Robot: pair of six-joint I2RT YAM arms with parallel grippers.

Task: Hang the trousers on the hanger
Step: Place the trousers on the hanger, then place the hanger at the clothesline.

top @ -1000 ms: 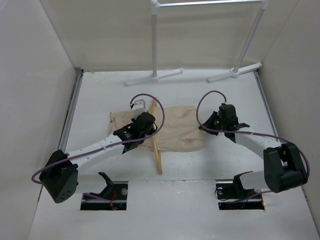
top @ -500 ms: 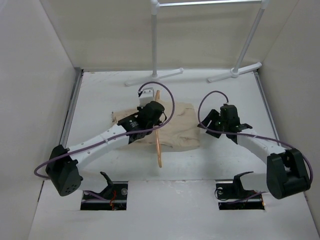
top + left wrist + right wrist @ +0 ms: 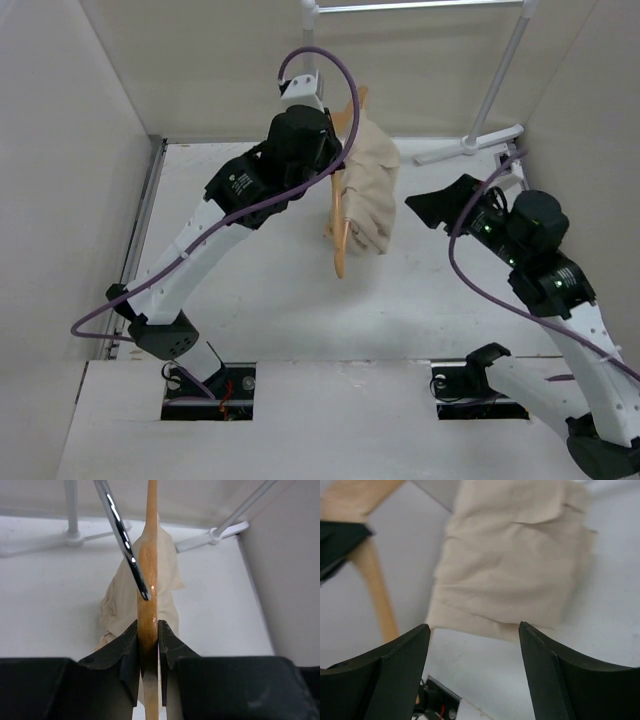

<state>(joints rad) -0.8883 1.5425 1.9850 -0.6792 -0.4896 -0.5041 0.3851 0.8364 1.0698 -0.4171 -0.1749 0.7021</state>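
A flat white table top [image 3: 250, 300] is seen, boxed in by plain cream walls [image 3: 70, 180] on the left, the right and at the back, and a thin grey metal strip [image 3: 140, 230] is laid along its left edge. At the far edge a white metal rack [image 3: 498, 82] is stood, its feet spread on the table against the back wall. Up over the middle, the light orange-tan wooden hanger [image 3: 339, 248] is held clear of the surface, tilted, its low end pointed toward the near edge. In the left wrist view it is caught edge-on, and the left gripper [image 3: 148, 632] is pressed tight on the wood from both sides, just under the thin shiny metal hook [image 3: 122, 540]. The pale beige cloth trousers [image 3: 370, 190] are draped on the hanger and are bunched on its right side; whether the hem is touching the table cannot be told. The right gripper [image 3: 473, 626] is held spread wide, nothing between its fingers, and is pointed at the cloth from the right, apart from it. Bare table is left open to the left of the hanger and in front of it, down to the two dark cut-outs [image 3: 208, 388] at the near edge. Room is tighter on the right, where the right arm is raised close to the side wall and to the rack's nearer foot.
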